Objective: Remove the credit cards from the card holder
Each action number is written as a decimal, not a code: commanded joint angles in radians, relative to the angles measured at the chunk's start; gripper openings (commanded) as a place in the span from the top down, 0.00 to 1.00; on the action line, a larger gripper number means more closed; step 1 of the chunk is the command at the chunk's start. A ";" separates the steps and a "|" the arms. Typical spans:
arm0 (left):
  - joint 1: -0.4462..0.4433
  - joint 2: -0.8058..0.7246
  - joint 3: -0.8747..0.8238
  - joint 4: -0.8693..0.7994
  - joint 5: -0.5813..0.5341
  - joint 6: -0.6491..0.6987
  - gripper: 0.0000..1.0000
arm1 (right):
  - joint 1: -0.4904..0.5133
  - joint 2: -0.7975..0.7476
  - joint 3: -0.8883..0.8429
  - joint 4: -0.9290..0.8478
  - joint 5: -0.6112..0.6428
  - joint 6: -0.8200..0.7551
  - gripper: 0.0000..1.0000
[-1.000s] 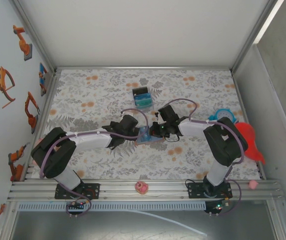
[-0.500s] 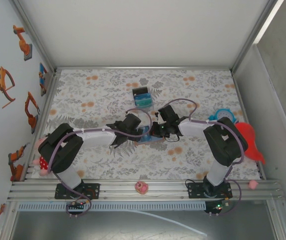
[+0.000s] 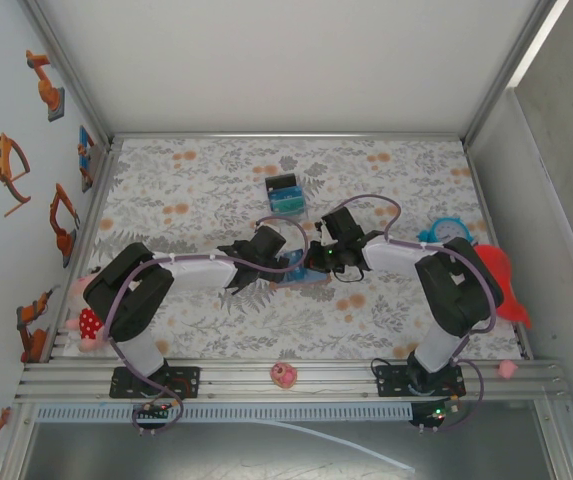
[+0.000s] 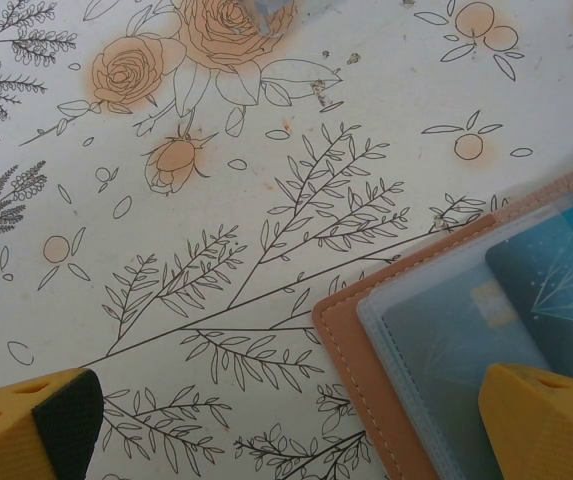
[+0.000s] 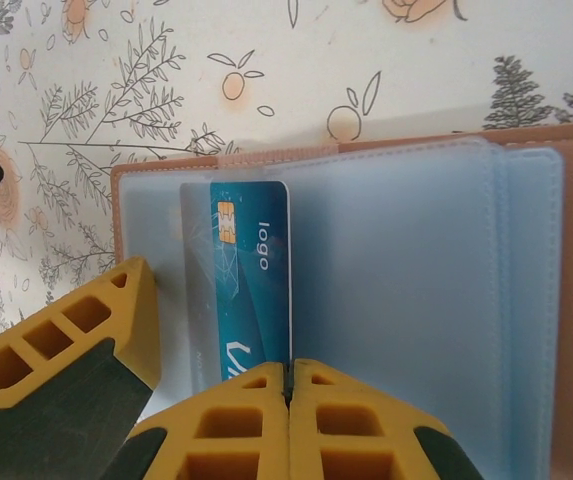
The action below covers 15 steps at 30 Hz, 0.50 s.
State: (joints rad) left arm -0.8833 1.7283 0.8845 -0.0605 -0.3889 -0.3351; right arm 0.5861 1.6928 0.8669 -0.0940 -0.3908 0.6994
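The card holder (image 5: 366, 148) (image 3: 293, 277), a tan wallet with clear blue-grey sleeves, lies open on the flowered table between both arms. A teal credit card (image 5: 251, 280) with a chip and the word "logo" stands half out of a sleeve. Its right edge runs into the seam of my right gripper (image 5: 288, 368), which is shut on it. My left gripper (image 4: 286, 430) hovers open over the wallet's corner (image 4: 356, 330), one finger (image 4: 31, 425) above bare table, the other (image 4: 551, 420) above the sleeves. A paler card (image 4: 466, 325) shows through the sleeve there.
A small black box (image 3: 286, 195) with blue and teal contents stands behind the wallet. A teal clock (image 3: 446, 230) and a red object (image 3: 501, 280) sit at the right edge, a doll (image 3: 84, 312) at the left, and a pink toy (image 3: 284, 375) on the front rail.
My left arm has reached further right, bringing its open gripper over the wallet's left side and uncovering the doll. The right gripper stays shut at the wallet, shifted slightly.
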 commanded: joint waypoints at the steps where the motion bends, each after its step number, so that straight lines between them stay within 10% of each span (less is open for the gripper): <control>1: -0.002 0.029 0.010 -0.054 0.001 0.028 0.03 | -0.008 -0.027 -0.004 -0.020 0.021 -0.017 1.00; 15: -0.003 0.036 0.005 -0.048 0.016 0.011 0.03 | -0.009 0.000 -0.050 0.233 -0.168 0.061 0.91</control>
State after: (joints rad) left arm -0.8829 1.7336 0.8894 -0.0605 -0.3923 -0.3325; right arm 0.5774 1.6920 0.8280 0.0582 -0.5079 0.7444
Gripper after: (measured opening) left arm 0.968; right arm 0.089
